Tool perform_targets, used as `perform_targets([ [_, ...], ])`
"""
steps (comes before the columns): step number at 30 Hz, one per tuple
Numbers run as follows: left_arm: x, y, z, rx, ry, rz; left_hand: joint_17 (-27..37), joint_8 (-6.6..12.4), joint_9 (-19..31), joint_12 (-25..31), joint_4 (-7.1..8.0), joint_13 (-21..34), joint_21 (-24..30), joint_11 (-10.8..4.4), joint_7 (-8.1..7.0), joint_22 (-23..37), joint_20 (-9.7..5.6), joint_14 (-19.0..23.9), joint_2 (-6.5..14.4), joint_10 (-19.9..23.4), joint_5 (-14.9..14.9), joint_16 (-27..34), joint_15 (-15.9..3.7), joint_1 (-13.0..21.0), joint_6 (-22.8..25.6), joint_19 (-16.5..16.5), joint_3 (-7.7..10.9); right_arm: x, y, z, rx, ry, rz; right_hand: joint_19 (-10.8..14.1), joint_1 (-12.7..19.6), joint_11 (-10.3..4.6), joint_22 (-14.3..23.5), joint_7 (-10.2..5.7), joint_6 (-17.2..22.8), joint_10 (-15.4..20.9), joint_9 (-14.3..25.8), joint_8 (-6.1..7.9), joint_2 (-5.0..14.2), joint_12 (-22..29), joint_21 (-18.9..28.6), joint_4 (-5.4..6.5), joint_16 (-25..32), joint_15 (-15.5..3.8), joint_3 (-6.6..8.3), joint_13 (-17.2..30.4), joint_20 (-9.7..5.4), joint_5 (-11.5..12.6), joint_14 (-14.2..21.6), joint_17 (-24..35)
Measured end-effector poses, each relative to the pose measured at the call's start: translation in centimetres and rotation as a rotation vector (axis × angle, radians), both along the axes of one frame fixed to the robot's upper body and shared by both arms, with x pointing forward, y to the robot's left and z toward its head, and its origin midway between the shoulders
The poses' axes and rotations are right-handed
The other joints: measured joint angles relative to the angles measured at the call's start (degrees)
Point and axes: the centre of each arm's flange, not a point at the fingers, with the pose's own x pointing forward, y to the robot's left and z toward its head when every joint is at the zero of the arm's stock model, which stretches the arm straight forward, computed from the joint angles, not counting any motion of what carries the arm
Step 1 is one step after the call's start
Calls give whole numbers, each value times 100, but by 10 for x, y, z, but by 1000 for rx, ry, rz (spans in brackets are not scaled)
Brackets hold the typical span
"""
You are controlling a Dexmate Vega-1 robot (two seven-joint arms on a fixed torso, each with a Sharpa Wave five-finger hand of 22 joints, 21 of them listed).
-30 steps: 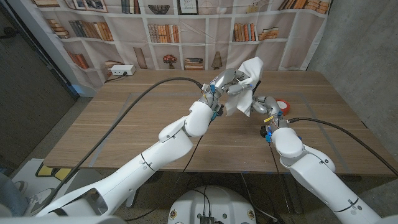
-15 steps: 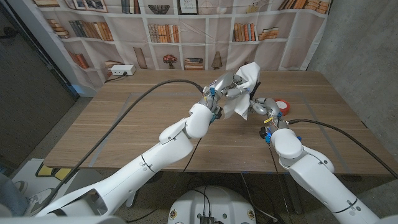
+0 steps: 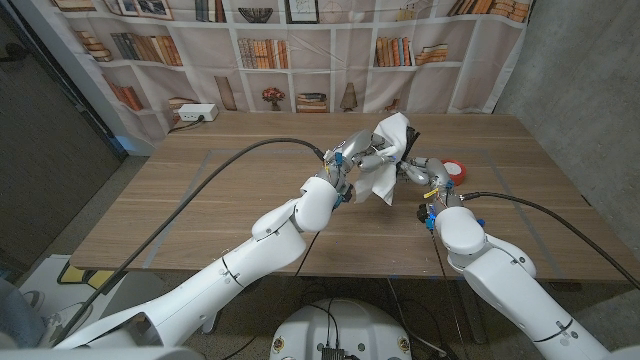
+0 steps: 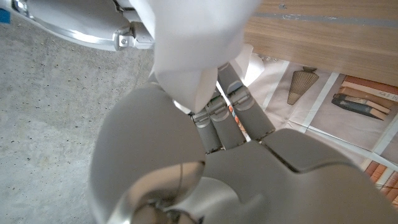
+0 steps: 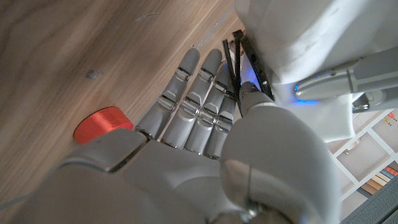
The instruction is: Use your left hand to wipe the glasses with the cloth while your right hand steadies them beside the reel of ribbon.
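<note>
Our left hand (image 3: 362, 148) is raised above the middle of the wooden table (image 3: 200, 200), its smooth grey fingers (image 4: 233, 106) closed on a white cloth (image 3: 388, 150). In the left wrist view the cloth (image 4: 193, 43) bunches into a soft, creased wad that is pinched where the fingers meet the thumb. From the head view it drapes in loose folds, one corner standing up and another hanging toward the tabletop.

Just beside it, our right hand (image 3: 422, 170) holds the glasses (image 5: 239, 59). In the right wrist view the thumb presses their thin, dark frame against the jointed, metallic fingers (image 5: 193, 93), which lie stretched out side by side over the table (image 5: 74, 56). The dark frame runs up under the cloth (image 5: 298, 37), so the cloth covers the lens end and we cannot make out the lenses themselves. The two hands meet at the glasses, cloth on frame.

The reel of ribbon (image 3: 455, 169) is a small, round, orange-red spool lying on the wood just beyond our right hand, on its outer side. In the right wrist view the reel (image 5: 102, 123) sits close to the fingers but apart from them.

The tabletop is pale, straight-grained plank. Behind it hangs a backdrop printed with bookshelves (image 3: 270, 50), and a white power strip (image 3: 195, 113) lies at the far left edge.
</note>
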Motion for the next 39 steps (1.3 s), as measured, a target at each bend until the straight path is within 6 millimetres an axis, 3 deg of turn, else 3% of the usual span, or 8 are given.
perform_targets([
  [22,8,-36,30,27,-90,-6,11,-13,31,-30,3,-2,0,0,-1,-1,31,-21,-32,0,-1,0,21,-32,-1,-32,46,-11,-4,-8,7,0,-19,-20,-17,31,-29,2,0,31,0,-19,13,1,27,1,0,0,-2,0,20,9,0,0],
  [39,4,-26,-6,64,9,1,5,-46,25,-74,19,27,0,0,-8,-1,62,-52,-39,0,-7,-1,50,-39,-8,-63,63,-4,-11,-4,5,-1,-25,-21,-15,31,-28,1,0,31,-1,1,10,1,63,1,0,1,-2,0,20,5,0,0],
])
